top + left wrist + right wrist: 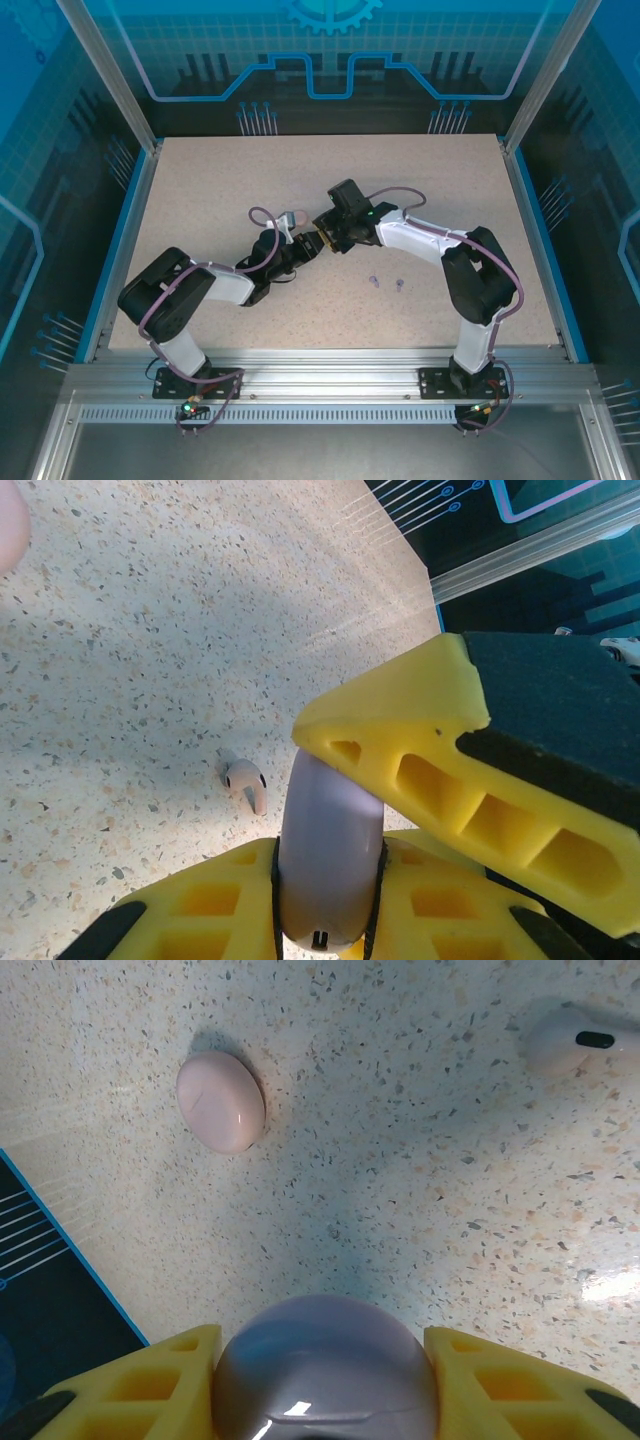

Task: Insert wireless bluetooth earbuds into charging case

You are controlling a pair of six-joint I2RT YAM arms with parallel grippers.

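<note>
Speckled beige worktop [200, 190] is sitting inside a blue-lit enclosure with aluminium posts. Your two arms are meeting nose to nose near the worktop's middle.

- Your left gripper [298, 250] is pinching the purple case [330, 850] across its thin dimension. Its yellow fingers [200, 910] are pressing on both flat faces.
- Your right gripper [326, 240] is clasping that case across its wide rounded body, with its fingers [500, 1380] sitting tight against either side. From the left wrist you are seeing one right finger lying over the case's upper rim.
- Two purple earbuds [374, 281] are lying side by side, slightly apart, between the worktop's middle and its near edge. They are to the right of both grippers and well apart from them.
- One pale pink earbud [245, 780] is lying on the worktop near the held case, apart from it.
- Pink case [220, 1100] is resting closed on the worktop ahead of the right fingers.
- A pale earbud [570, 1040] is lying farther across from it; you cannot tell whether it is the one already noted.
</note>
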